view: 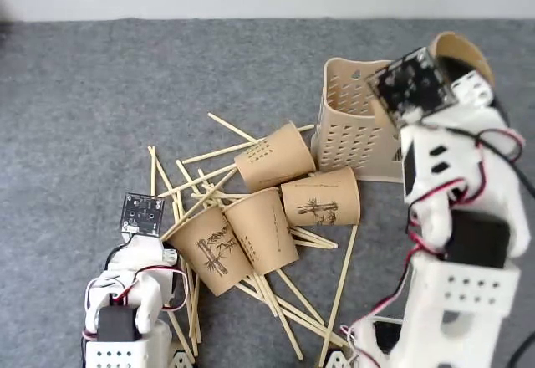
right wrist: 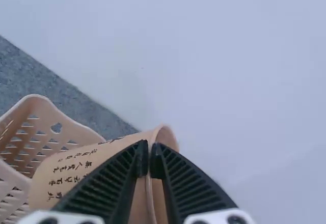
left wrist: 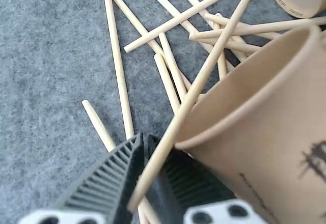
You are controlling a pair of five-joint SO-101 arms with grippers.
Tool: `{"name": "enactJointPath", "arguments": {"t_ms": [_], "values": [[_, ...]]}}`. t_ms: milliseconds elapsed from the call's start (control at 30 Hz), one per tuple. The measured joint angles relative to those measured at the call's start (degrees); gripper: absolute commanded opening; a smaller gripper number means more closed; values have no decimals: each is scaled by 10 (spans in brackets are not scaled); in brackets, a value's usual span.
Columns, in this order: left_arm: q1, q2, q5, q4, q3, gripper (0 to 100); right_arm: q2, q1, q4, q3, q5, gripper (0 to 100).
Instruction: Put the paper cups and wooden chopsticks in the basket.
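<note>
One paper cup (right wrist: 76,175) hangs tilted just above the basket (view: 347,134), at its rim. We see the right gripper (right wrist: 147,150) pinching this cup's wall near its mouth, one jaw inside and one outside. Four more paper cups lie on their sides on the grey mat (view: 84,92). The first cup (view: 274,157) and second cup (view: 322,201) are just beside the basket's perforated wall, while the third cup (view: 262,230) and fourth cup (view: 211,251) are farther from the basket. Wooden chopsticks (view: 338,293) are scattered crosswise under and around these cups, spreading away from the basket. Well apart from the basket, next to the fourth cup, the left gripper (left wrist: 143,142) has its jaws drawn together beside one raised chopstick (left wrist: 204,76) that leans across that cup's rim.
</note>
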Motion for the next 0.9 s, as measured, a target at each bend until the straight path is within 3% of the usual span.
{"name": "enactJointPath", "arguments": {"t_ms": [100, 267, 633, 900], "values": [[0, 0, 0, 0, 0, 14, 42, 4, 0, -45, 8, 8], [0, 0, 0, 0, 0, 14, 105, 23, -24, -80, 87, 8], [0, 0, 0, 0, 0, 14, 197, 23, -79, -79, 185, 8], [0, 0, 0, 0, 0, 14, 202, 19, -149, 0, 239, 40]]}}
